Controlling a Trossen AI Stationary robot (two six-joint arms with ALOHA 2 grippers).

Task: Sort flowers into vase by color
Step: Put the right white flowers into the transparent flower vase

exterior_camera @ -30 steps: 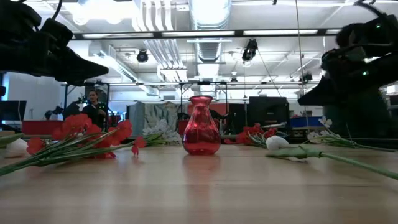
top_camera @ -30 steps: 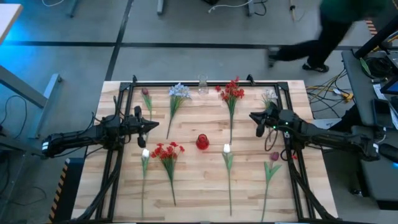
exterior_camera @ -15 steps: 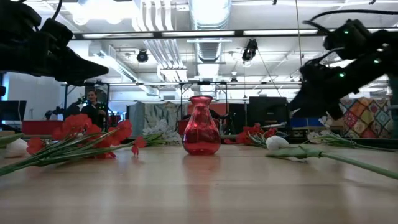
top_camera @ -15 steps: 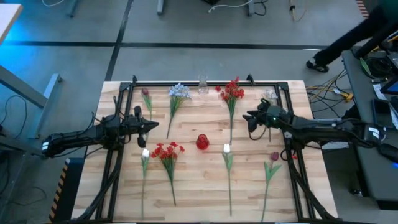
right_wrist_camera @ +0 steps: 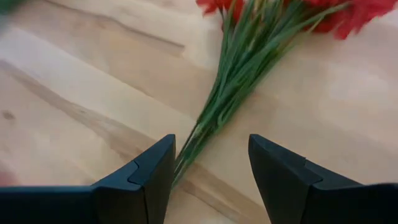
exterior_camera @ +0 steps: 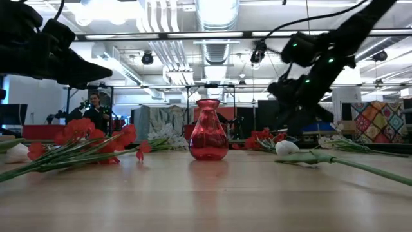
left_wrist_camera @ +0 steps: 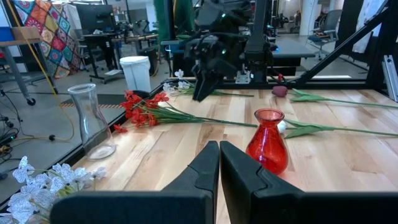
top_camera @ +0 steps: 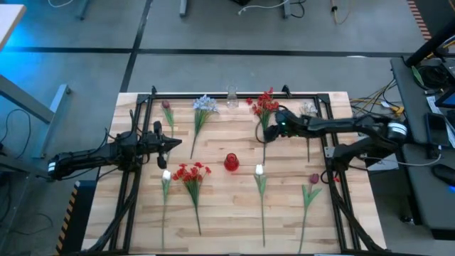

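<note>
Right wrist view shows the right gripper (right_wrist_camera: 208, 165), jaws apart and empty, poised over the red flower cluster's (top_camera: 264, 105) green stems (right_wrist_camera: 239, 74) on the table's far side, so pickup looks underway; next, descend and close on them.

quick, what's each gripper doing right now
left gripper: shut, empty, parked above the table's left side.
right gripper: open, holding nothing, fingers either side of the red flower stem.

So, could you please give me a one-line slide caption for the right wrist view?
Open right pincer poised over the green stems of a red flower cluster on the wooden table.
</note>
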